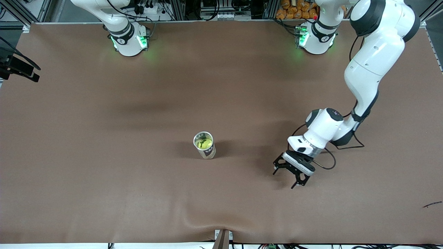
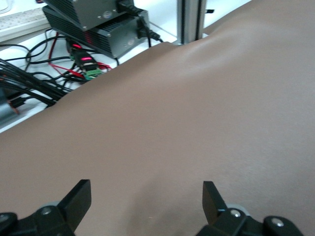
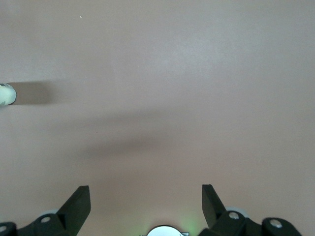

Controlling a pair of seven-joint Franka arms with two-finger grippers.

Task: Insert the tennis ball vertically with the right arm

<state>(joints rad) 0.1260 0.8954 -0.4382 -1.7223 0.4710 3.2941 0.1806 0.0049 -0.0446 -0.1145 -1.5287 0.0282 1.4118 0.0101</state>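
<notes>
Fingers of my right gripper [image 3: 145,204] stood apart, empty, above bare brown table [image 1: 104,155]. My left gripper [image 1: 286,177] (also spread, holding nothing) hung low over the table beside the upright can [image 1: 204,145]; the tennis ball [image 1: 203,143] sat inside.

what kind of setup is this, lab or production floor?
Most likely a robotics lab bench. Two arm bases are bolted along one edge of a brown-covered table, a lone tennis ball can stands on it, and power supplies with loose wiring sit past the table edge beside aluminium framing.
</notes>
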